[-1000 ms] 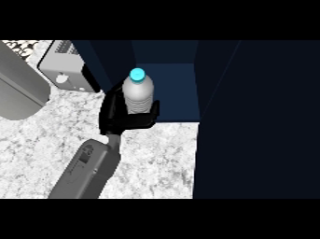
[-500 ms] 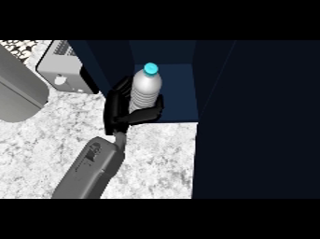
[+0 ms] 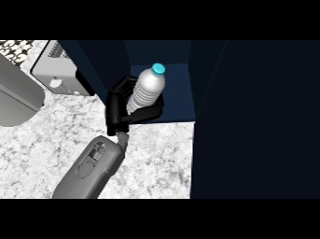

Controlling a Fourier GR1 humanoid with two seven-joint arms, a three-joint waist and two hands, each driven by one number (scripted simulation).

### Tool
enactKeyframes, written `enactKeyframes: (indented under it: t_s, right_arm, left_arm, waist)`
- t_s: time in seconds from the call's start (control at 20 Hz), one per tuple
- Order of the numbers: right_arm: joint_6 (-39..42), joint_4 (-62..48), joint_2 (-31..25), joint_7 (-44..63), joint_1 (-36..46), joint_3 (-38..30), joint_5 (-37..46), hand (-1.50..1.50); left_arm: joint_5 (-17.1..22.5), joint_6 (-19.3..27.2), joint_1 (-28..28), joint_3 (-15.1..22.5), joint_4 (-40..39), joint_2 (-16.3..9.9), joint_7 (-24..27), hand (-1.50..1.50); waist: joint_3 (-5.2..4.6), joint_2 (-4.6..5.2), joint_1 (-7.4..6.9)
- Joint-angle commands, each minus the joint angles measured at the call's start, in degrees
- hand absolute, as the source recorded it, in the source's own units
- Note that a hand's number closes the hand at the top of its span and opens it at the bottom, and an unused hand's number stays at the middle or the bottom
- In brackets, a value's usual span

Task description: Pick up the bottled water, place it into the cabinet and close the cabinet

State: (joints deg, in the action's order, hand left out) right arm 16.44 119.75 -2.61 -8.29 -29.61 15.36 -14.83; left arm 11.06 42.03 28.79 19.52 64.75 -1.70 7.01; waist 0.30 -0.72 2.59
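Observation:
The bottled water (image 3: pixel 146 91), clear with a cyan cap, leans to the right in the mouth of the dark blue cabinet (image 3: pixel 179 95). My left hand (image 3: pixel 117 108) is shut on it: fingers run up its left side and the thumb crosses its lower front. The hand hides the bottle's base, so I cannot tell whether it rests on the cabinet floor. The cabinet door (image 3: pixel 266 121) hangs open and fills the right half of the view. My right hand does not show.
A white boxy appliance (image 3: pixel 58 70) sits on the marble counter (image 3: pixel 31 158) left of the cabinet's side wall. A broad grey rounded shape (image 3: pixel 7 91) fills the far left.
My left hand has carried the bottle to the right and farther back, from in front of the cabinet's left wall into its opening. The view has shifted slightly.

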Motion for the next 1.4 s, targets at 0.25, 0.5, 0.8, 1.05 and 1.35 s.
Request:
enactKeyframes:
  t_s: [0.25,0.5,0.8,1.05,1.35]
  right_arm:
    - [0.18,-1.57,0.66,-0.44,1.46,1.35,0.77,-1.5]
    - [0.56,-0.67,-0.63,0.32,1.42,0.33,0.48,-1.5]
    - [0.08,0.03,0.41,-0.45,1.14,1.67,1.12,-1.5]
    - [0.95,0.36,-1.37,0.32,0.05,-1.03,-1.78,-1.5]
    - [0.29,-1.67,0.35,-1.63,0.8,1.14,0.98,-1.5]
  left_arm:
    - [-2.8,-2.1,14.22,-2.28,-13.33,-4.33,-0.46,1.5]
    - [-5.85,0.67,15.78,0.35,-15.55,-7.0,-4.21,1.5]
    - [-7.46,2.23,20.06,-0.2,-22.07,-8.82,-4.61,-1.5]
    - [-6.19,-0.89,25.38,-3.88,-35.26,-6.24,1.25,-1.5]
    - [-4.76,-2.05,27.03,-8.06,-43.21,-5.46,8.92,-1.5]
  waist:
    - [-0.31,2.22,2.67]
    - [-0.29,2.13,3.03]
    - [-0.35,2.19,2.94]
    - [-0.39,2.23,2.14]
    - [-0.43,2.6,2.22]
